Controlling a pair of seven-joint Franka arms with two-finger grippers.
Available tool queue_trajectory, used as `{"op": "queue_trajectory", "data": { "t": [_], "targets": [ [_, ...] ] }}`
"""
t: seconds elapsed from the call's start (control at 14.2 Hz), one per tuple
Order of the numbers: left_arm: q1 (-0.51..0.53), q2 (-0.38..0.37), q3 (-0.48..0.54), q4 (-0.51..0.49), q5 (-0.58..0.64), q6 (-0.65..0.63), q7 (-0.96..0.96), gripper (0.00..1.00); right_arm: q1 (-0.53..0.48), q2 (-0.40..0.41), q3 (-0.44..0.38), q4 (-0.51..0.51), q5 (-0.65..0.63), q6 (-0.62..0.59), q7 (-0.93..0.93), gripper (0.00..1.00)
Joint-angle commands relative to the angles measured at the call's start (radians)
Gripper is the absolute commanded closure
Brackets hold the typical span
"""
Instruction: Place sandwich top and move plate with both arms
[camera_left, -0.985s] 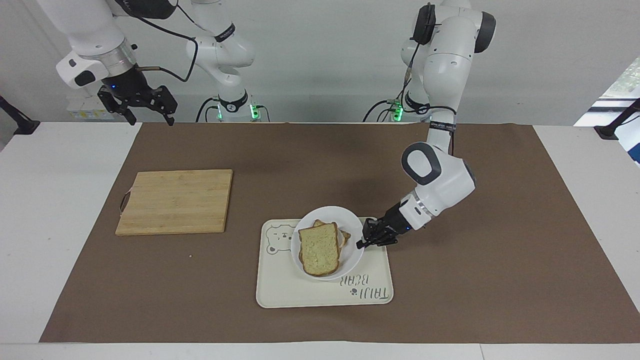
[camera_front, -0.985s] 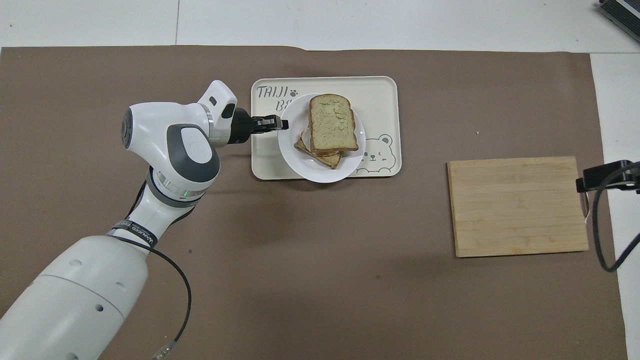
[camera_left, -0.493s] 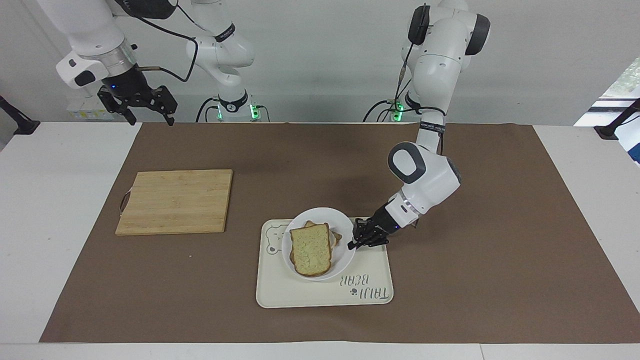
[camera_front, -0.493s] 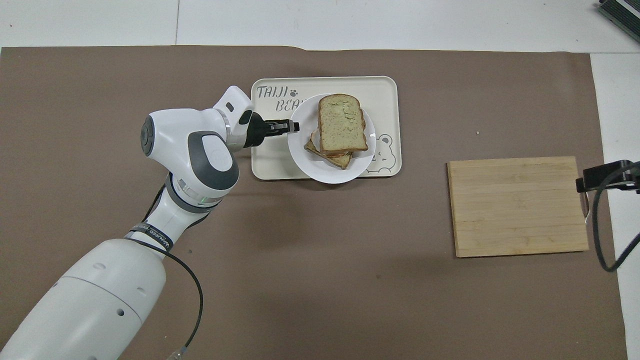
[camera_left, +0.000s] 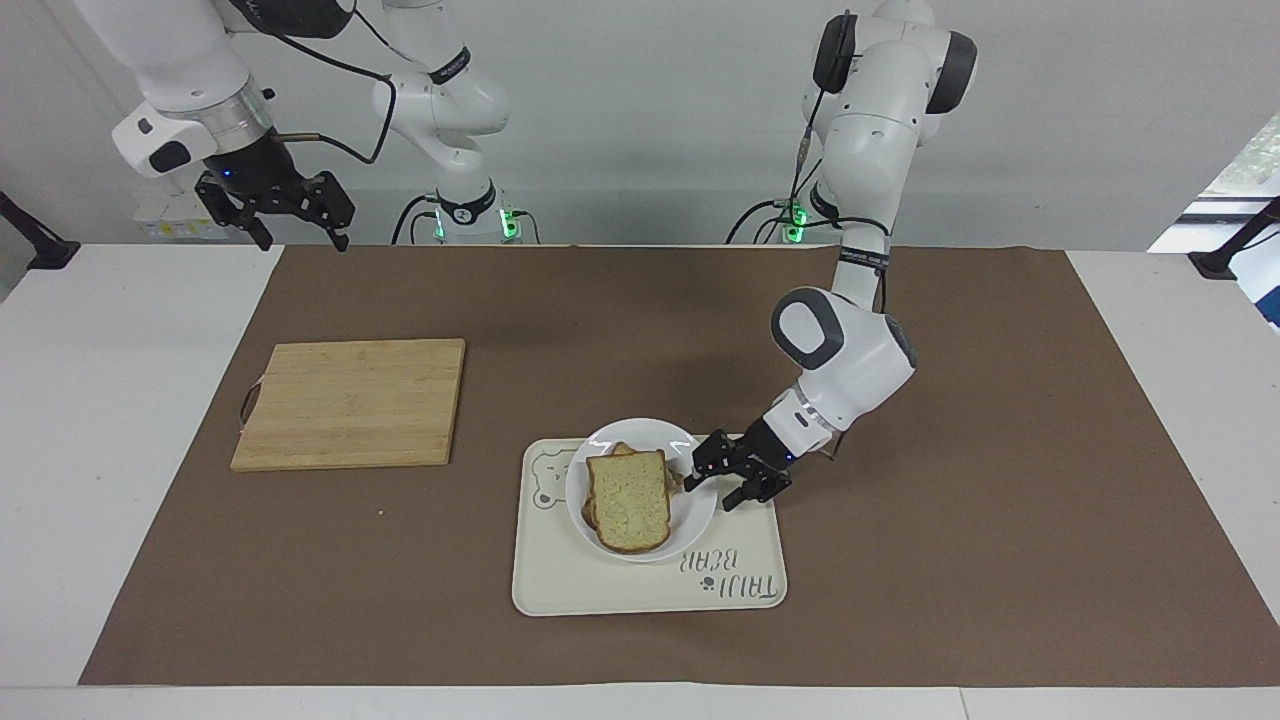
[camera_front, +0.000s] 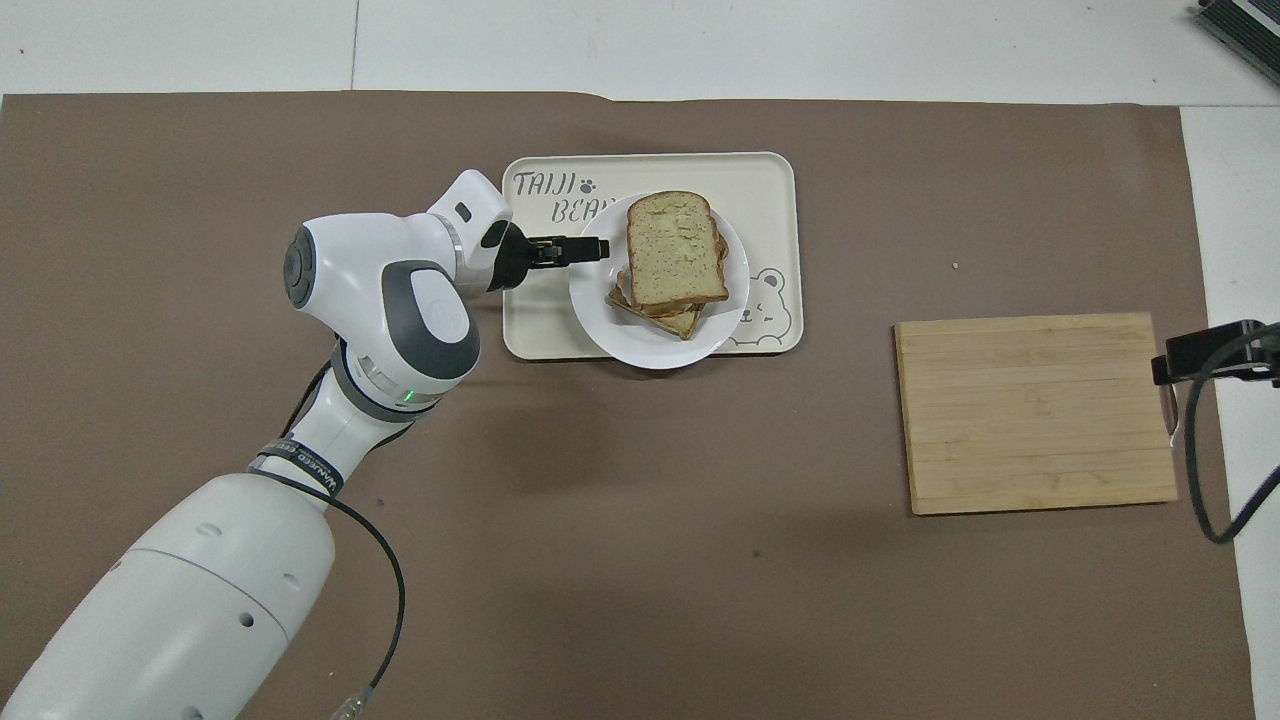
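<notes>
The sandwich top (camera_left: 628, 500) lies on a stack of bread slices on the white plate (camera_left: 640, 430), which sits on the cream bear tray (camera_left: 600, 590). My left gripper (camera_left: 718, 485) is low over the tray at the plate's rim on the left arm's side, with its fingers spread open and holding nothing. In the overhead view the left gripper (camera_front: 590, 247) points at the plate (camera_front: 640, 345) beside the sandwich top (camera_front: 675, 250). My right gripper (camera_left: 290, 215) waits open, raised above the right arm's end of the table.
A wooden cutting board (camera_left: 350, 400) lies on the brown mat toward the right arm's end, also in the overhead view (camera_front: 1035, 410). The tray (camera_front: 770, 180) shows a bear drawing and lettering. The right gripper's edge (camera_front: 1200, 355) shows beside the board.
The left gripper, shut on the plate's rim, slid the plate a little toward the right arm's end on the tray, then opened and let go. The right arm has not moved.
</notes>
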Motion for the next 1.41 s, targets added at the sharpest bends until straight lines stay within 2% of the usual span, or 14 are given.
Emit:
{"op": "queue_trajectory", "data": {
  "t": [0.0,0.21,0.49,0.7,0.77,0.99,1.13,1.34],
  "targets": [
    [0.006,-0.044,0.054,-0.001,0.036,-0.001,-0.019,0.00,-0.009,0.007,0.012,0.013,-0.007,-0.013,0.014,0.00],
    [0.005,-0.119,0.119,-0.043,0.049,-0.013,-0.019,0.00,-0.009,0.009,0.010,0.013,-0.007,-0.013,0.014,0.00],
    [0.005,-0.196,0.208,-0.067,0.177,-0.111,-0.019,0.00,-0.009,0.007,0.012,0.013,-0.007,-0.013,0.014,0.00],
    [0.005,-0.226,0.309,-0.011,0.401,-0.304,-0.050,0.00,-0.011,0.007,0.012,0.013,-0.007,-0.013,0.014,0.00],
    [0.005,-0.245,0.336,0.015,0.534,-0.370,-0.070,0.00,-0.009,0.007,0.012,0.013,-0.007,-0.013,0.014,0.00],
    [0.006,-0.352,0.361,0.037,0.781,-0.490,-0.088,0.00,-0.009,0.007,0.012,0.013,-0.007,-0.013,0.014,0.00],
    [0.008,-0.398,0.361,0.087,0.950,-0.573,-0.085,0.00,-0.009,0.009,0.012,0.013,-0.007,-0.013,0.014,0.00],
    [0.011,-0.453,0.372,0.095,0.986,-0.656,-0.091,0.00,-0.011,0.009,0.010,0.013,-0.007,-0.013,0.014,0.00]
  ]
}}
